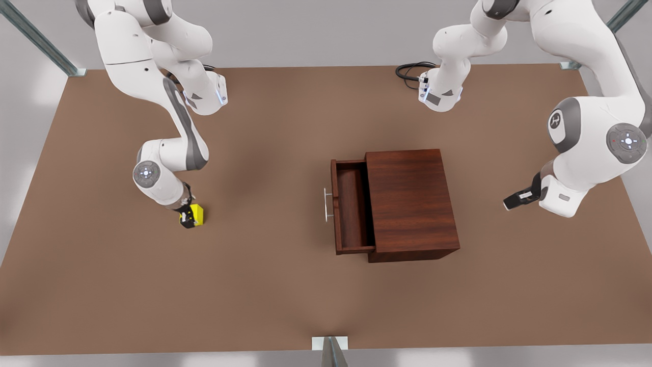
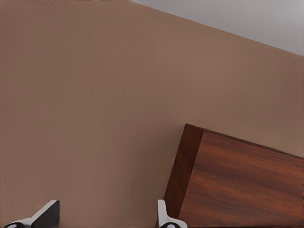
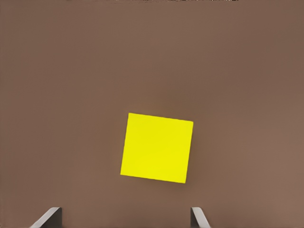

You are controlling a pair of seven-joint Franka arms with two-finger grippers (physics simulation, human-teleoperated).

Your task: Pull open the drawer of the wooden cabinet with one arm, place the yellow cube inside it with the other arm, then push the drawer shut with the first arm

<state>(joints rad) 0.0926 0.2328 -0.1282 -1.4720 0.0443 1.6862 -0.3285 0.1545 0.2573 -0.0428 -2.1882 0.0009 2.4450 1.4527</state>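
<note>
While my right gripper (image 1: 187,218) hangs low over the table (image 1: 285,300) at the front view's left, the cube (image 1: 197,214) sits right at it on the bare surface. Seen from my right wrist, the cube (image 3: 157,147) lies flat between and just ahead of my two fingertips (image 3: 47,216), which stand spread wider than the cube; whether they touch its sides I cannot tell.

My left gripper (image 1: 513,200) hovers at the front view's right, beside the cabinet (image 1: 410,204) but apart from it, and waits there. From my left wrist its fingertips (image 2: 161,216) are parted with nothing between them, and a corner of the cabinet (image 2: 237,183) shows close by.

Near mid-table, the drawer (image 1: 351,206) is pulled out toward the front view's left, its inside bare, and its handle (image 1: 326,205) faces the cube, well apart from it.

Plain brown table surface; pale grey walls and metal frame posts (image 1: 35,36) around it.
</note>
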